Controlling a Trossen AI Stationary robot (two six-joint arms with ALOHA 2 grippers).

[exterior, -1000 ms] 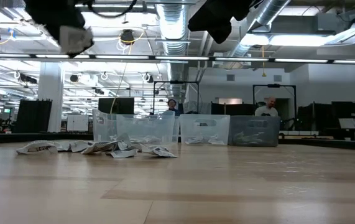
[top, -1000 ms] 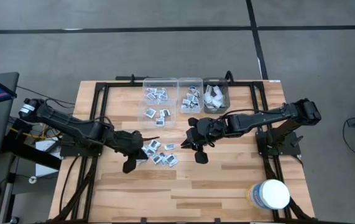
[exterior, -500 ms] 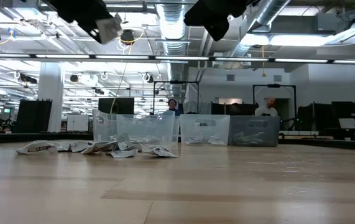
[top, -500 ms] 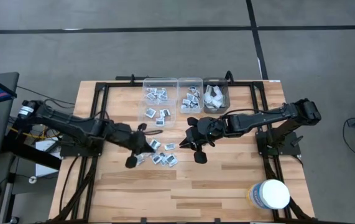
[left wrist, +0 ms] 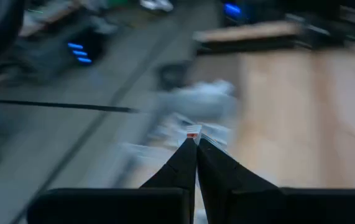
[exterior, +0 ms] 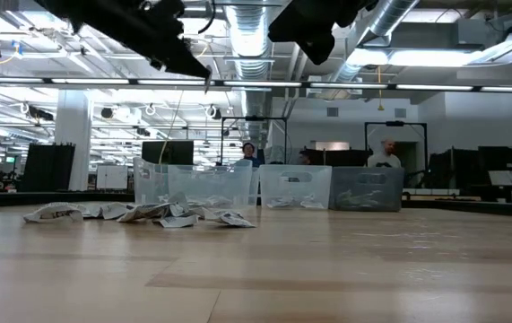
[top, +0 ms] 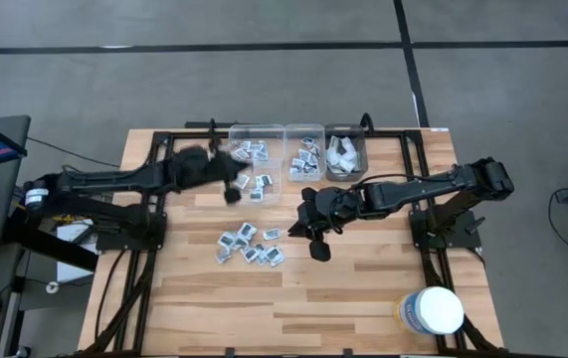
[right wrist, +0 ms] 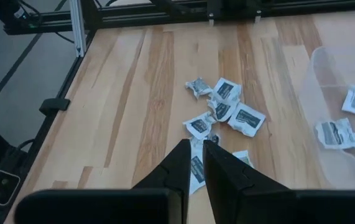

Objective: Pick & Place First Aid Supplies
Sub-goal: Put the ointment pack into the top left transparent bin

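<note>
Since the packets (top: 249,244) on the tabletop are light, flimsy and crinkly, we'd pinch one by an edge. Left gripper (top: 231,191), over the leftmost bin (top: 256,164), pinches a packet (left wrist: 192,131); right gripper (top: 319,249) hovers clenched, empty.

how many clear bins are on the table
3: two at the left, one behind the other, and the middle bin. None looks hidden.

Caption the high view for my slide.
Left gripper at the leftmost bin; right gripper beside loose packets.
</note>
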